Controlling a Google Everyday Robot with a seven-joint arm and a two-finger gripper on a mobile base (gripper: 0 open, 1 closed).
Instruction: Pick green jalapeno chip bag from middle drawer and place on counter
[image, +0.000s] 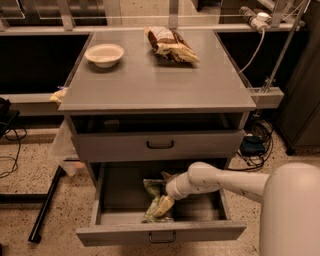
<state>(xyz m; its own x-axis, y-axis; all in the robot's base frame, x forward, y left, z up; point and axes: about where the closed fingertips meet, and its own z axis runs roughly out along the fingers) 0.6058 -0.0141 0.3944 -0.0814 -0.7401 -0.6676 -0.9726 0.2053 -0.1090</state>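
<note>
Pale green, crumpled chip bag (151, 189) in open middle drawer (160, 234), gripper (164, 204) down on it, grip unclear

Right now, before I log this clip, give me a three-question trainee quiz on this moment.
1. True or false: the green jalapeno chip bag lies on the counter.
2. Multiple choice: the gripper is A) above the counter, B) down in the open middle drawer, at the green bag, C) at the upper drawer's handle.
3. Short answer: what white thing shares the counter with the brown-and-cream chip bag?
Key: 1 false, it is in the drawer; 2 B; 3 the white bowl.
</note>
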